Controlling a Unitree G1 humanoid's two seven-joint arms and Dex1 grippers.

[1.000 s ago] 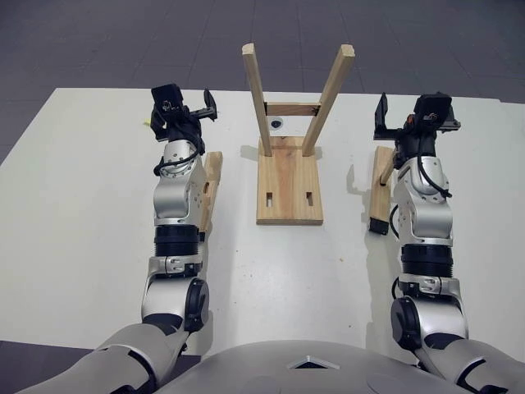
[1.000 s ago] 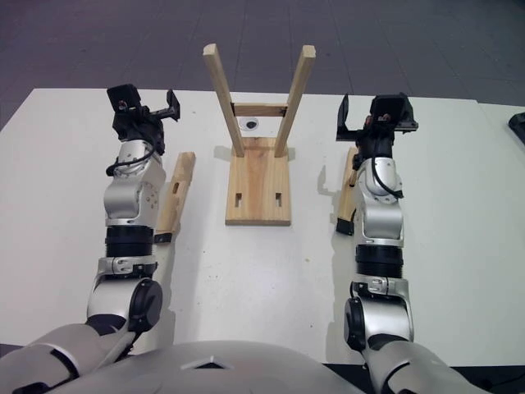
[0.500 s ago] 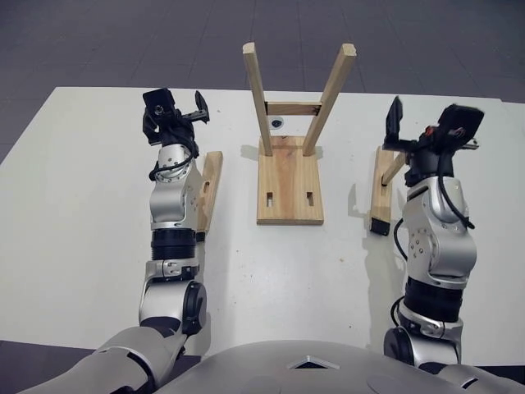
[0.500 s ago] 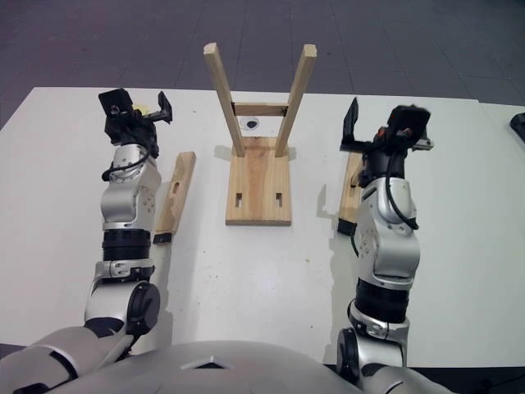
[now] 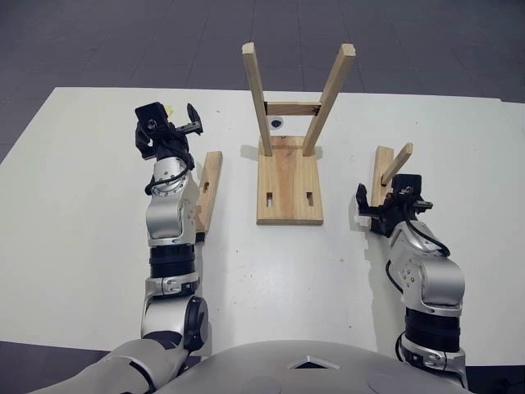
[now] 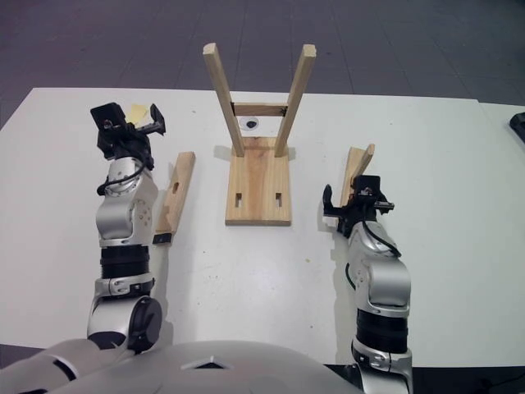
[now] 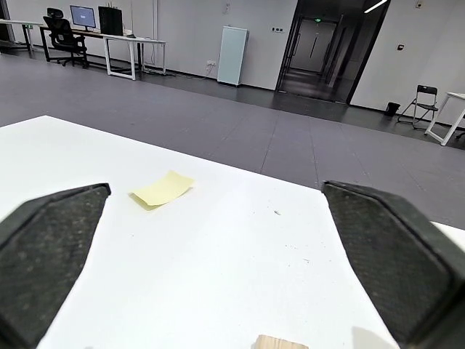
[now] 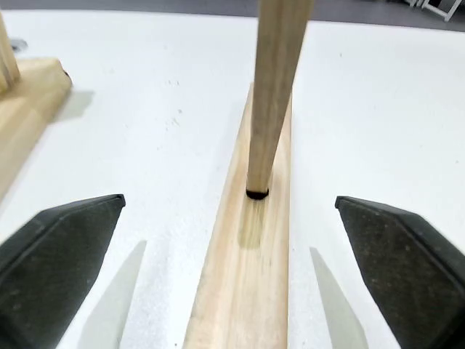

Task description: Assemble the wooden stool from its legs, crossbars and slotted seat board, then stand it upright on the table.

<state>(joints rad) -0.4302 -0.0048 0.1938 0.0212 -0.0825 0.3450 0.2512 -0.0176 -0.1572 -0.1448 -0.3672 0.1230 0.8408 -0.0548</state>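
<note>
Standing in the seat board [image 5: 289, 193] are two legs [image 5: 256, 98] (half done); loose legs [image 5: 210, 185] lie at its 9 and 3 o'clock, left pincer [image 7: 216, 218] and right pincer [image 5: 387, 205] spread.

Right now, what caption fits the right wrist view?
Open right gripper faces a stool leg lying on the table, crossbar plugged into it.

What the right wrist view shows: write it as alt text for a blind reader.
A wooden leg lies flat on the white table with a crossbar rising from a hole in it, centred between two open black fingers. The seat board's corner lies nearby.
</note>
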